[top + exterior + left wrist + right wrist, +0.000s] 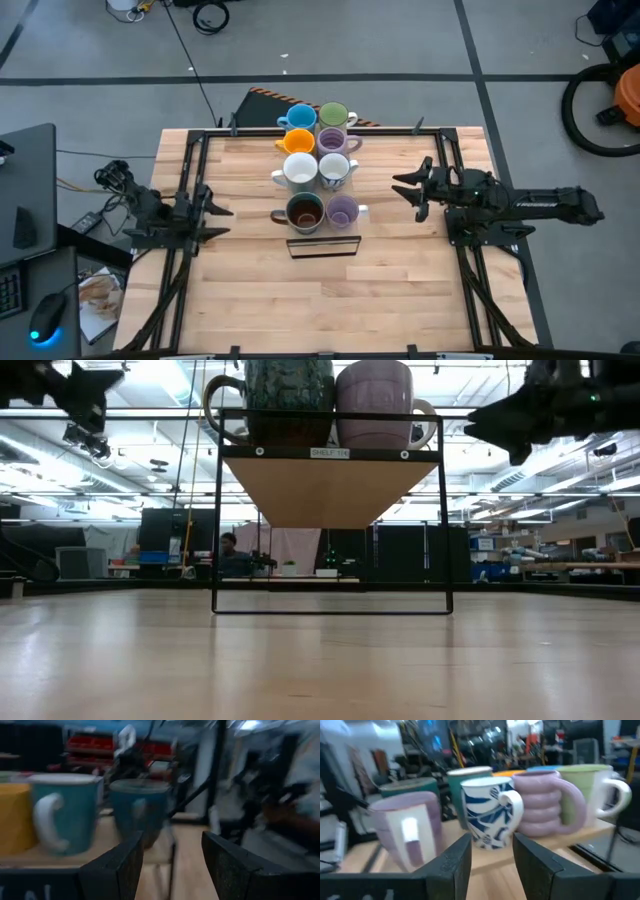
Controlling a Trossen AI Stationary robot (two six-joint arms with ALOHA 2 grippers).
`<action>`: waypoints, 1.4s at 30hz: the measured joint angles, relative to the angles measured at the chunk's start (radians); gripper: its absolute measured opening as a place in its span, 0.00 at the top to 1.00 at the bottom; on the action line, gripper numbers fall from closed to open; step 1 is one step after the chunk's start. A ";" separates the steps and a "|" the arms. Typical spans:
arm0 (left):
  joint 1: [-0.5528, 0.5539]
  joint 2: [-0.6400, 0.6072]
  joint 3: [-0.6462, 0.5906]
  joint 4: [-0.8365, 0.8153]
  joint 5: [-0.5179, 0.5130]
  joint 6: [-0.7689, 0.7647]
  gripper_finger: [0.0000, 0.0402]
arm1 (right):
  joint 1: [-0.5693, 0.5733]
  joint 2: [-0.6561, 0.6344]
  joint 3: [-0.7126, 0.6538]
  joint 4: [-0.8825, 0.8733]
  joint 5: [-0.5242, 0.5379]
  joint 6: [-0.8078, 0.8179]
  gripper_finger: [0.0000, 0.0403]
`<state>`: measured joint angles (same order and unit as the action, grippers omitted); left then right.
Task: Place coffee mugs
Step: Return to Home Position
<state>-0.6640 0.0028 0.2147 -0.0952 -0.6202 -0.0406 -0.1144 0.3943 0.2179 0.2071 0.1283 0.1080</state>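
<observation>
Right tool (pixel 491 840), spread and empty, sits centre-right in the high view. Left tool (pixel 171 840), likewise spread, sits centre-left. Eight coffee mugs (pixel 299 170) crowd the shelf (pixel 330 490) at the bench's (pixel 330 300) upper centre. The low view shows only the front two, rims cut off.

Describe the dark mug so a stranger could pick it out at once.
On the wooden table, a raised shelf in the middle holds eight mugs in two columns. In the end row farthest from the blue mug, the dark mug stands toward the left arm, beside a lilac mug. Only it is dark inside.
</observation>
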 joint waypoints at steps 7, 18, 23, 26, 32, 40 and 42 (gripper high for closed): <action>0.000 0.001 -0.113 0.182 0.153 -0.029 0.48 | -0.031 -0.062 -0.138 0.268 -0.010 -0.001 0.67; 0.000 0.003 -0.141 0.251 0.344 -0.231 0.48 | -0.032 -0.067 -0.155 0.321 0.107 0.002 0.67; 0.000 0.003 -0.141 0.248 0.344 -0.289 0.48 | -0.032 -0.067 -0.155 0.322 0.107 0.002 0.66; 0.000 0.003 -0.141 0.249 0.344 -0.289 0.48 | -0.032 -0.067 -0.155 0.322 0.107 0.002 0.67; 0.000 0.003 -0.141 0.248 0.344 -0.288 0.48 | -0.032 -0.067 -0.155 0.322 0.107 0.002 0.67; 0.000 0.003 -0.141 0.248 0.344 -0.288 0.48 | -0.032 -0.067 -0.155 0.322 0.106 0.002 0.66; 0.000 0.003 -0.141 0.248 0.344 -0.289 0.48 | -0.032 -0.067 -0.155 0.322 0.106 0.002 0.67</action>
<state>-0.6640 0.0063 0.0738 0.1528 -0.2764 -0.3294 -0.1467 0.3275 0.0628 0.5289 0.2344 0.1097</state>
